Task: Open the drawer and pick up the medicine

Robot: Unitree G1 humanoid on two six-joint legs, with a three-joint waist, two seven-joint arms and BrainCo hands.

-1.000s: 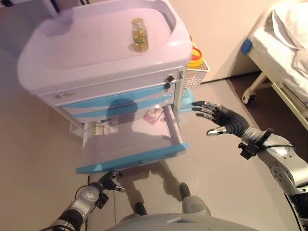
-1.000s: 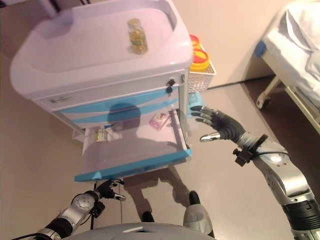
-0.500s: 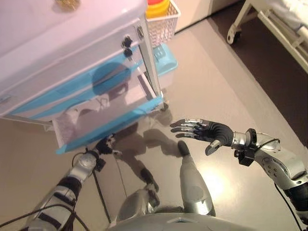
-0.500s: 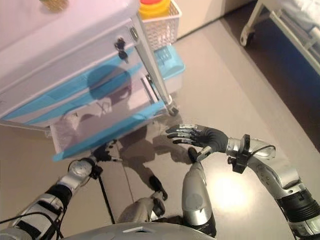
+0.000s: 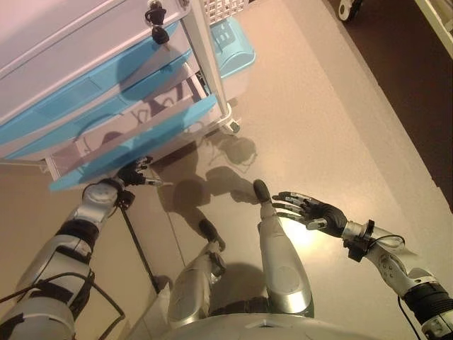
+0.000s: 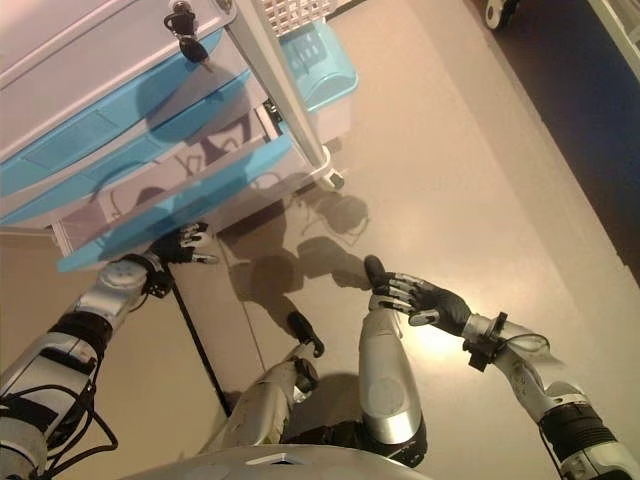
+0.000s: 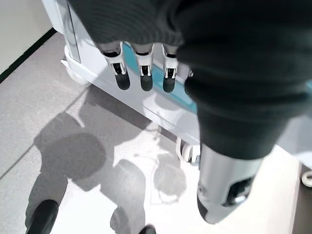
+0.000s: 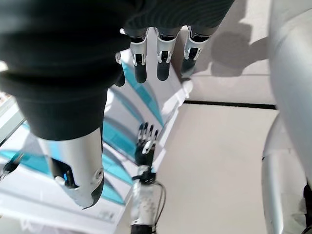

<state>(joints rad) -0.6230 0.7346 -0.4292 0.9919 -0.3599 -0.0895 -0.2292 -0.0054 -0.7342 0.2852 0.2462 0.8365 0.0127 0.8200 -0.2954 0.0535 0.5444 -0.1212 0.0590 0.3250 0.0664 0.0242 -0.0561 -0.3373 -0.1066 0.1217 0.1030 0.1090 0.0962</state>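
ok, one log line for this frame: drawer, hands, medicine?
drawer: open | left hand: open, below drawer front | right hand: open, over floor, empty | medicine: not visible

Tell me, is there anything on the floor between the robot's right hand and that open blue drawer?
Yes: in the left eye view the robot's own foot is between the right hand and the open drawer.

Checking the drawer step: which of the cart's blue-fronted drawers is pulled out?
The third drawer down: its blue front juts out from the cart, just above the left hand. The upper drawers sit flush.
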